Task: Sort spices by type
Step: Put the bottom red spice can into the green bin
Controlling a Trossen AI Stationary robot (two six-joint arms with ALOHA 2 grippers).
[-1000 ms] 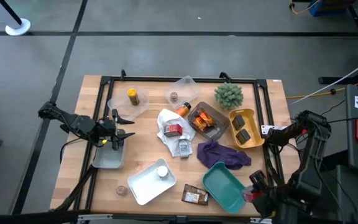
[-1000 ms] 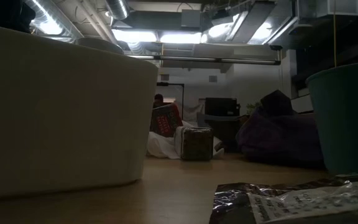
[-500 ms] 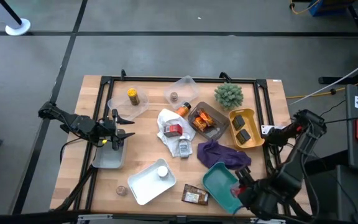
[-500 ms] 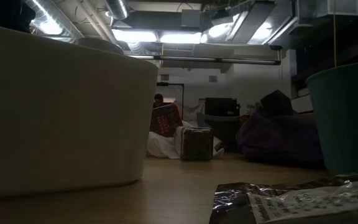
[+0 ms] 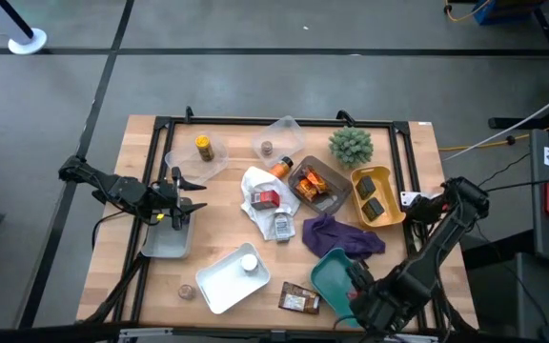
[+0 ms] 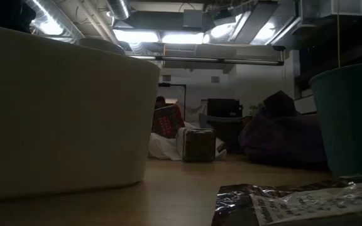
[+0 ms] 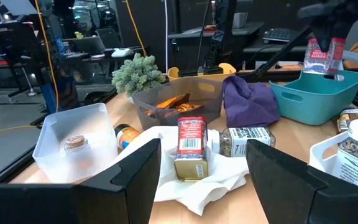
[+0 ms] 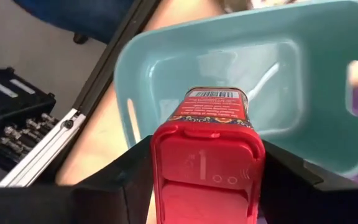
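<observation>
Right gripper advanced, red box probably clamped

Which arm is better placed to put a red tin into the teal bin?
Right: its tool holds a red tin above the teal bin. The left tool is far off, over the grey tray.

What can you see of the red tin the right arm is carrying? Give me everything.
The red tin is a small rectangular spice container with a red plastic flip-top lid facing the wrist camera and a patterned red body with a white barcode label at its far end. The right gripper has its jaws shut on both sides of it, holding it in the air over the teal bin, which looks empty inside. From the left wrist view it hangs above the bin's rim, apparently touching only the jaws.
</observation>
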